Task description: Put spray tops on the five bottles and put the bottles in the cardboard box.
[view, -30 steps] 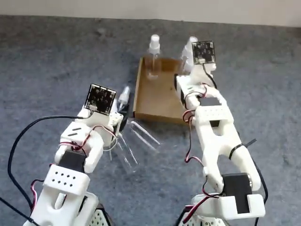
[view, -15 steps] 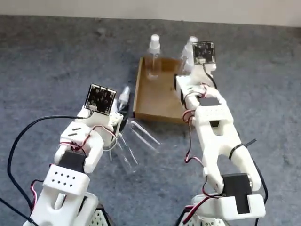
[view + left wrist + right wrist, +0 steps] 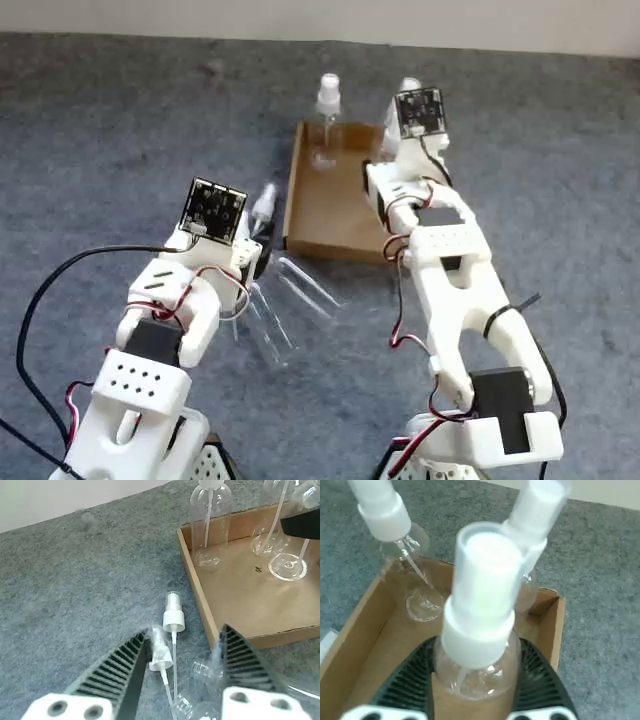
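Motion is confined to the right arm (image 3: 455,290): against the frames of a second and half a second ago, its wrist has swung a little further in over the cardboard box (image 3: 292,205), toward the box's middle, while the left arm (image 3: 175,300) has kept its place just outside the box's side wall. The right pincer (image 3: 475,655) is closed around the body of a capped bottle (image 3: 480,595), upright inside the box. Beyond it, at the box's far wall, stand one standing bottle (image 3: 402,555) and a second standing bottle (image 3: 537,520), both capped. This looks like the third bottle being lined up for release. Outside the box, near its wall, the left pincer (image 3: 183,635) is half open with nothing in it, above two loose spray tops (image 3: 173,616) (image 3: 159,650) on the bench (image 3: 120,120). Two uncapped bottles (image 3: 308,285) (image 3: 268,330) lie just beside these, so two cappings seem to remain. Whether the held bottle's base touches the box floor cannot be told. From above, the right arm covers most of it. The lying bottles are clear, and their outlines are hard to trace.
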Tool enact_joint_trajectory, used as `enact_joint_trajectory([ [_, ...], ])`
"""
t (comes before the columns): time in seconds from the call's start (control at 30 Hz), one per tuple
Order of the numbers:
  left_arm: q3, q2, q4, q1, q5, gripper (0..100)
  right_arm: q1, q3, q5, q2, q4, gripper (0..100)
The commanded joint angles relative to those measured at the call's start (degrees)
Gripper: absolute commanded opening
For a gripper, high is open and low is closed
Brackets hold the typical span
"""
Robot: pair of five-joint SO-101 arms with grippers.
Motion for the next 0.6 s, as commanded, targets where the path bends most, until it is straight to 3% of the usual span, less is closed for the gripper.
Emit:
enact_joint_trajectory([
  [0.0, -2.6, 0.0, -1.1, -0.7, -0.3, 17, 0.0, 0.0, 1.4, -0.3, -1.5, 0.3],
  [0.57, -2.6, 0.0, -1.0, -0.7, -0.3, 17, 1.5, -0.6, -0.5, 3.6, 1.8, 0.3],
])
